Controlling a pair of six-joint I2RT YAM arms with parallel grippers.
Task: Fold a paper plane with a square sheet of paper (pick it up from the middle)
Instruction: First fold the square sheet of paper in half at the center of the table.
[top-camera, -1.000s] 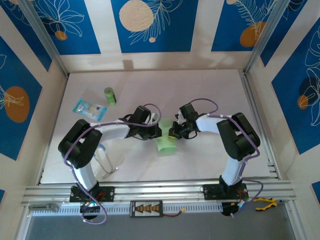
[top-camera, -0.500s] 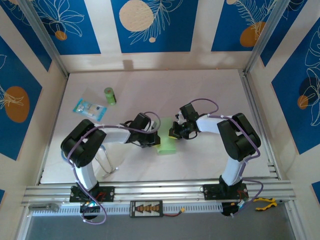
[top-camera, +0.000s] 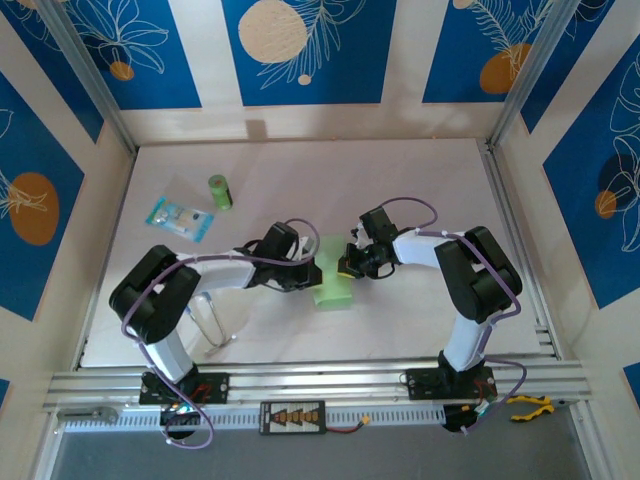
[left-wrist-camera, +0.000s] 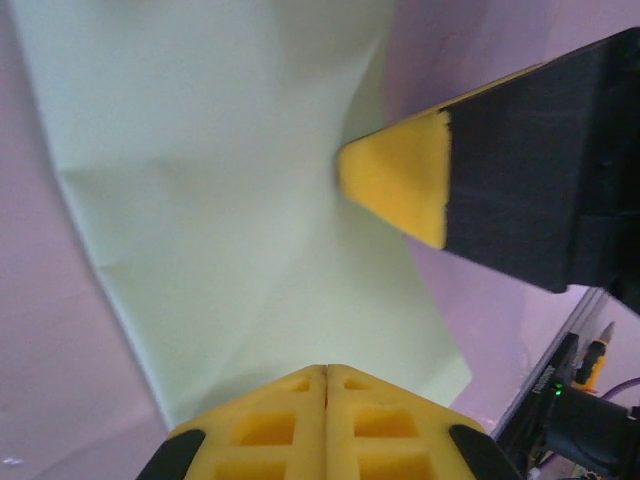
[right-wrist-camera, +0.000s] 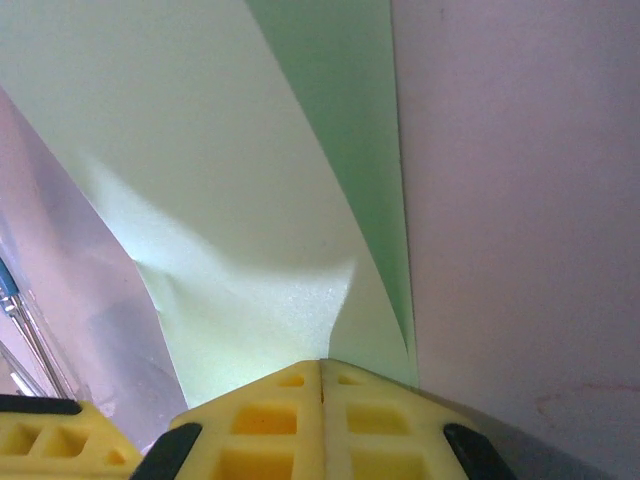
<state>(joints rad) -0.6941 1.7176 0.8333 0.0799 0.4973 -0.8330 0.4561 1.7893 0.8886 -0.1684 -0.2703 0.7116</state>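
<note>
No text, brand or no. can be read. Blue print is seen on the clear packet, far left, but it's too small to be made out. A row of yellow triangle signs is carried on a black plate at the near edge, centre; symbols inside can't be told.

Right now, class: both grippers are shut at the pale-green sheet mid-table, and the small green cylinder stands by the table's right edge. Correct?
No. The top external view shows the small green cylinder on the left side of the table, beside the clear packet. The rest holds: the left gripper and right gripper are shut at the pale-green sheet.
</note>
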